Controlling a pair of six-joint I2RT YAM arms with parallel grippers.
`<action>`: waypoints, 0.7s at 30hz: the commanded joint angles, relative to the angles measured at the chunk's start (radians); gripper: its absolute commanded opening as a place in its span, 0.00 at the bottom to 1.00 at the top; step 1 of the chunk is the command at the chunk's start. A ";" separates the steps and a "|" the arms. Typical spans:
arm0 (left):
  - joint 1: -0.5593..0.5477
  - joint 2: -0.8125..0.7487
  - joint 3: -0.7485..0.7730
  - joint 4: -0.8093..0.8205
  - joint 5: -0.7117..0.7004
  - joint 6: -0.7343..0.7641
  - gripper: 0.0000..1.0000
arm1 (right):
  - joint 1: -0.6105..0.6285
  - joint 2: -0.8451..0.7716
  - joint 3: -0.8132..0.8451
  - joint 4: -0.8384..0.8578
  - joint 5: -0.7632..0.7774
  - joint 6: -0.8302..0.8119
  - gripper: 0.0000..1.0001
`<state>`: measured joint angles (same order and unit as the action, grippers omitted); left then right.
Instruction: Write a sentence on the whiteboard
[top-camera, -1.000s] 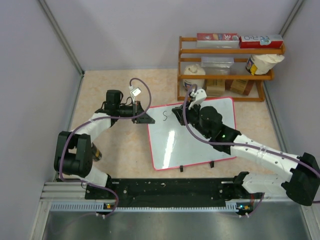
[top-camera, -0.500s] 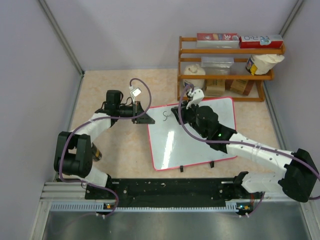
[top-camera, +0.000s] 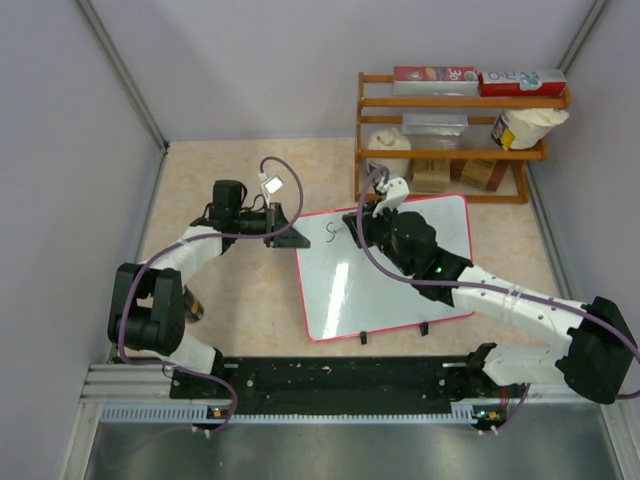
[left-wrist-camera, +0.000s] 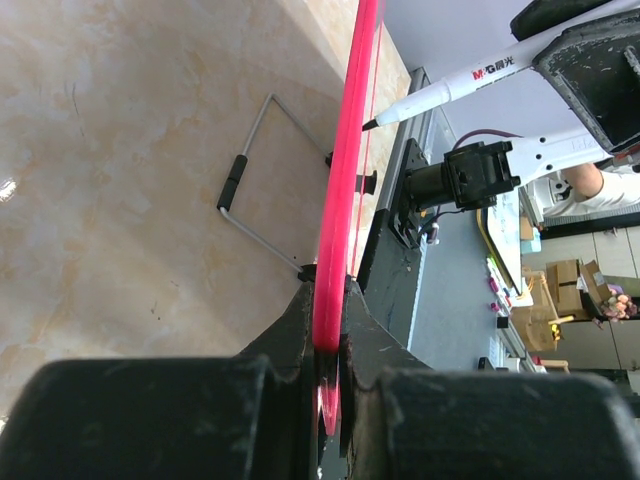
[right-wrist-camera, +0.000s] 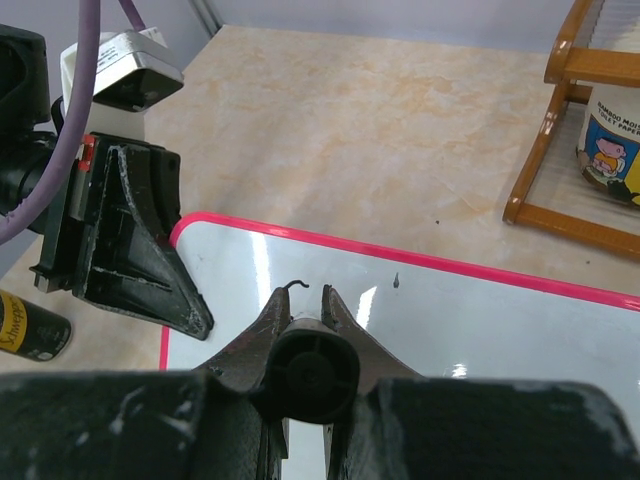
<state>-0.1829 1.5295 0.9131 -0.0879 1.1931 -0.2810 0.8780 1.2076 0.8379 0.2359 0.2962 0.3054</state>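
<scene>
Clamping the whiteboard (top-camera: 400, 290) by its red frame, the left gripper (top-camera: 288, 238) has its jaws closed tight on the edge near the board's 10 o'clock corner. In the left wrist view the frame runs edge-on straight up from between the fingers (left-wrist-camera: 300, 330). The board lies flat on the table (top-camera: 230, 180) at the centre of the top view, turned slightly so its long sides rise slightly toward 3 o'clock. Its two black feet (top-camera: 362, 338) stick out at the 6 o'clock edge.

The right gripper (top-camera: 358, 228) is closed on a white pen (left-wrist-camera: 470, 75), gripping it round the barrel, and the butt end of the pen faces the right wrist camera. The black tip points at the board face just inside the 11 o'clock edge (whether it actually touches the surface I cannot tell). Of the sentence (top-camera: 331, 232) only a thin black S shows from above. The right wrist view shows a small hooked stroke on the board just ahead of the fingertips.

A wooden rack (top-camera: 455, 150) holding boxes and jars stands at 1 o'clock, just beyond the board's far edge. A dark tube (top-camera: 192, 305) with a yellow label lies at 9 o'clock, beside the left arm's base and well apart from the board.
</scene>
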 joint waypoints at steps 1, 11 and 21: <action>-0.047 -0.008 -0.010 -0.047 -0.127 0.137 0.00 | -0.025 -0.006 0.013 -0.043 0.078 0.006 0.00; -0.050 -0.006 -0.010 -0.049 -0.130 0.137 0.00 | -0.051 -0.043 -0.008 -0.086 0.126 0.027 0.00; -0.055 -0.003 -0.010 -0.049 -0.133 0.137 0.00 | -0.051 -0.082 -0.008 -0.008 0.005 0.023 0.00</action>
<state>-0.1867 1.5295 0.9131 -0.0910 1.1896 -0.2802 0.8406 1.1648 0.8364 0.1894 0.3466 0.3405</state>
